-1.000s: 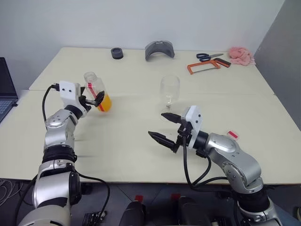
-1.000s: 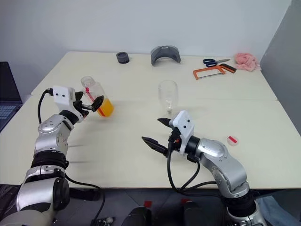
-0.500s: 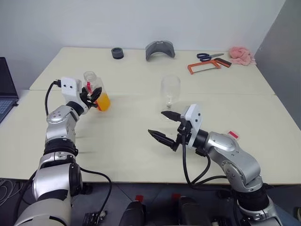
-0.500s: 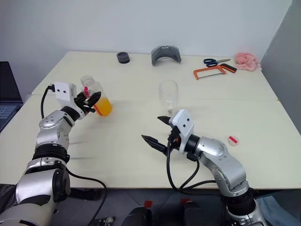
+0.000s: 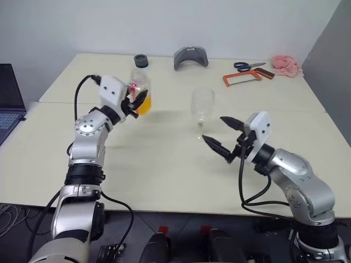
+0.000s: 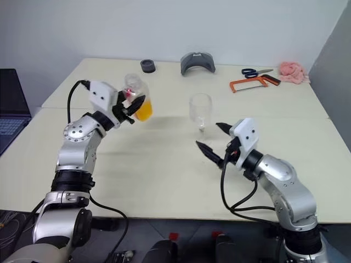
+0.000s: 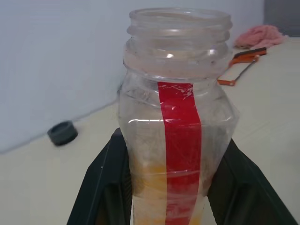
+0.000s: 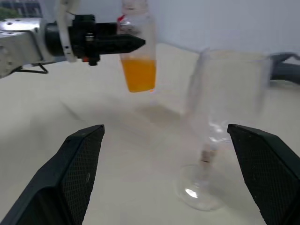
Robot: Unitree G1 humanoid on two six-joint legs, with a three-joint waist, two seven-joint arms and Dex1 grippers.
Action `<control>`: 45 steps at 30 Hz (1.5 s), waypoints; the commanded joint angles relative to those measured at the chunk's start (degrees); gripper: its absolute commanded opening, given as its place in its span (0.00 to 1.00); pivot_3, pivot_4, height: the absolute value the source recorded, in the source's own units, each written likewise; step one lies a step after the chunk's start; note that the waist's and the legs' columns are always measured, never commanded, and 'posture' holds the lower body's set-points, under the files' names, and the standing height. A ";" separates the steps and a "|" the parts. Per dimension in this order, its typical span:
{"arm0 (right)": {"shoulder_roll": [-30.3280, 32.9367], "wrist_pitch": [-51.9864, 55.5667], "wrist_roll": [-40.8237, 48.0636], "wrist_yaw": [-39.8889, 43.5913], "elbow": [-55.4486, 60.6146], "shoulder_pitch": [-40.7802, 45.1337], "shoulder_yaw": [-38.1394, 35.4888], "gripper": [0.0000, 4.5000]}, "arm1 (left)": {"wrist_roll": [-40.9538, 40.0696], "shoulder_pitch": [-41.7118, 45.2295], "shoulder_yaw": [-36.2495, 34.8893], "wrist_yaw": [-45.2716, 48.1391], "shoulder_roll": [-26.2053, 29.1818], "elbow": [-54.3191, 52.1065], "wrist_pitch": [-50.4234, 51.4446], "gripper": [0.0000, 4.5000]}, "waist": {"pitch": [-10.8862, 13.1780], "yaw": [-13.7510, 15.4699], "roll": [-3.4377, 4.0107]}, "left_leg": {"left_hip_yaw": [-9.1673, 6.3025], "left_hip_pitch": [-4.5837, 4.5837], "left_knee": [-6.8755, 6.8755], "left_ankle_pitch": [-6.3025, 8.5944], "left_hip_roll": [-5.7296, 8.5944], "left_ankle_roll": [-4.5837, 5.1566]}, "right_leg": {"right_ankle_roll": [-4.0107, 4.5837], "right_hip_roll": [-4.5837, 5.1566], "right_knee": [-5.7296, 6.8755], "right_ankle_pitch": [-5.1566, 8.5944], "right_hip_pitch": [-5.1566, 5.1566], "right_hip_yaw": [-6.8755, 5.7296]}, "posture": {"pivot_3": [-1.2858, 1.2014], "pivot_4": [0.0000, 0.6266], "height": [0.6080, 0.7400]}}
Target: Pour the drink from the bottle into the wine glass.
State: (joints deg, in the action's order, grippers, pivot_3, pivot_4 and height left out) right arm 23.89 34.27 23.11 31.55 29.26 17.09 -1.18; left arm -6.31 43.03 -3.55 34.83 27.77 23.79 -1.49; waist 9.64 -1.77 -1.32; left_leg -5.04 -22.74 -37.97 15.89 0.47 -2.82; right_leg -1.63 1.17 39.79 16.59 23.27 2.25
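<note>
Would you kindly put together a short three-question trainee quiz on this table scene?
1. True or false: the small clear plastic bottle of orange drink still has its cap on.
2. Which gripper holds the bottle?
3. The clear stemmed wine glass is: A) empty, B) half full, C) tipped over.

Key:
1. False; its mouth is open.
2. The left gripper; the right gripper is open.
3. A.

- One bottle (image 5: 140,92)
- One wine glass (image 5: 202,107)
- One hacksaw (image 5: 241,79)
- One pair of scissors (image 5: 247,66)
- One black cap (image 5: 141,60)
- One pink cloth (image 5: 287,64)
- One laptop (image 5: 7,104)
- Two grippers: left (image 5: 134,102), right (image 5: 223,135)
</note>
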 commanded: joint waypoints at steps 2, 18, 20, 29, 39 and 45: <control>1.86 -2.84 0.02 0.86 -3.81 3.32 -2.68 1.00 | 5.81 6.02 4.29 -0.76 0.24 0.03 -6.64 0.37 | 0.01 -0.24 -0.01 | 0.12 0.02 0.01 0.00 -0.03 0.00 | 0.00 -0.05 0.01 0.00 0.01 0.03 | 0.52 0.24 1.00; -0.55 -6.09 1.90 1.82 -9.09 7.73 -3.01 1.00 | 22.11 20.12 14.28 -9.20 -1.39 18.91 -29.27 0.37 | 0.02 -0.13 -0.03 | 0.31 -0.04 0.00 0.01 -0.01 0.02 | 0.00 -0.04 0.01 0.00 0.03 0.02 | 0.52 0.24 1.00; -0.44 -6.17 2.16 2.11 -9.03 7.80 -2.84 1.00 | 23.84 21.62 15.10 -10.55 -1.33 21.37 -31.15 0.37 | 0.02 -0.09 -0.03 | 0.32 -0.05 0.00 0.01 0.00 0.02 | 0.00 -0.04 -0.01 0.00 0.04 0.02 | 0.52 0.24 1.00; 3.78 -5.44 3.93 5.57 -8.33 5.59 -5.22 1.00 | 29.97 26.50 18.64 -14.84 -0.90 29.26 -38.27 0.37 | 0.03 -0.08 -0.04 | 0.34 -0.06 0.01 0.01 0.02 0.02 | 0.00 -0.03 -0.01 0.00 0.04 0.03 | 0.52 0.24 1.00; 15.35 -2.32 10.00 15.59 -13.46 7.91 -9.92 1.00 | 34.23 28.83 20.90 -18.47 -0.74 33.25 -42.39 0.37 | 0.15 -0.11 -0.11 | 0.38 -0.06 0.00 0.01 0.03 0.03 | 0.00 -0.02 -0.01 0.00 0.04 0.04 | 0.52 0.24 1.00; 17.31 -1.99 11.26 17.55 -17.46 10.61 -10.80 1.00 | 37.23 30.25 22.47 -21.66 -0.36 34.72 -43.57 0.37 | 0.18 -0.11 -0.13 | 0.39 -0.06 0.00 0.01 0.01 0.03 | 0.00 -0.03 0.00 0.00 0.05 0.05 | 0.52 0.24 1.00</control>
State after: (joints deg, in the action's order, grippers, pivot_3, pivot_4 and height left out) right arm 40.45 32.41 32.98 48.51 11.51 26.35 -10.19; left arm 30.34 70.38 18.92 15.38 26.62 59.26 -43.90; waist 9.82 -1.88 -1.44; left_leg -4.65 -22.80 -37.97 15.90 0.48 -2.79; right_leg -1.63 1.14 39.79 16.59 23.31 2.30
